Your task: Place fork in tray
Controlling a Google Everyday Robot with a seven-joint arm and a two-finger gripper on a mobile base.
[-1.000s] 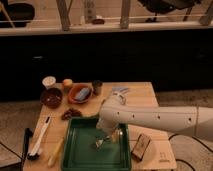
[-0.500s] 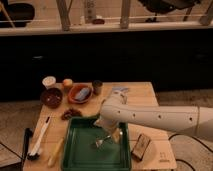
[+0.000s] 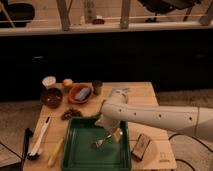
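Note:
The dark green tray (image 3: 80, 150) lies on the wooden table, at the front middle. The small silvery fork (image 3: 101, 142) is inside the tray, right of its centre, low over or on the tray floor. My white arm reaches in from the right, and the gripper (image 3: 110, 132) points down into the tray just above and right of the fork, at its upper end. I cannot tell whether the fork is held or lies free.
Left of the tray lie a white-handled brush (image 3: 39, 142) and a pale stick utensil (image 3: 56, 152). Behind the tray are an orange-brown bowl (image 3: 80, 93), a dark red bowl (image 3: 51, 97), a white cup (image 3: 49, 81) and a dark cup (image 3: 97, 86). A brown box (image 3: 140, 146) lies right of the tray.

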